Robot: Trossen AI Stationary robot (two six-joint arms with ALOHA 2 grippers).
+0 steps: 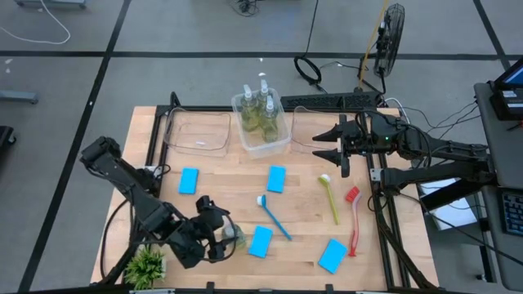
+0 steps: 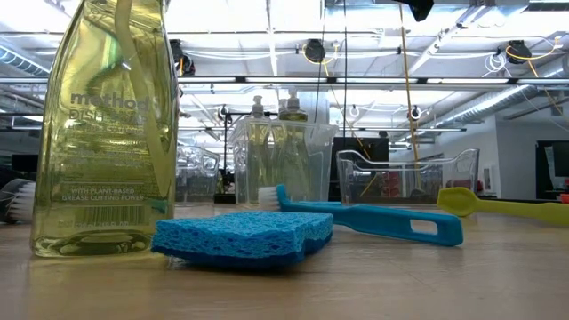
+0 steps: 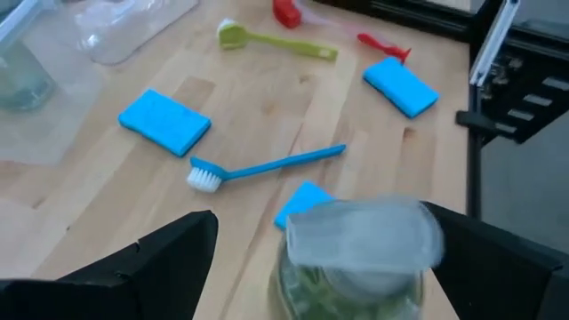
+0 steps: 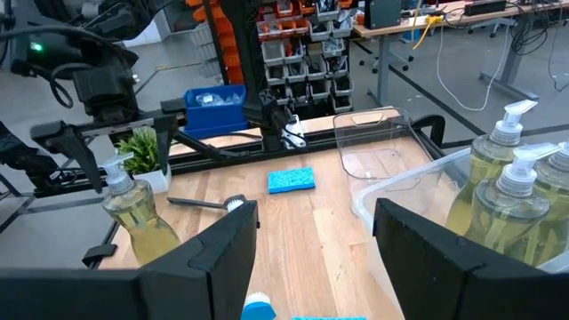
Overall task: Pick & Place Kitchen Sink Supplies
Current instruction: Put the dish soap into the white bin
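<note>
One bottle: clear yellow-green soap bottle [image 2: 105, 124], top cut off in low view
Label: "method"
Left jaws: spread around it, not closed
Right jaws: parted, empty

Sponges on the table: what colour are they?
Light blue sponges; the high view shows all four best.

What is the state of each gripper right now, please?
Left gripper: open, fingers on either side of a soap bottle near the table's front edge, not closed on it.
Right gripper: open, holding nothing, beside the right bin.
</note>
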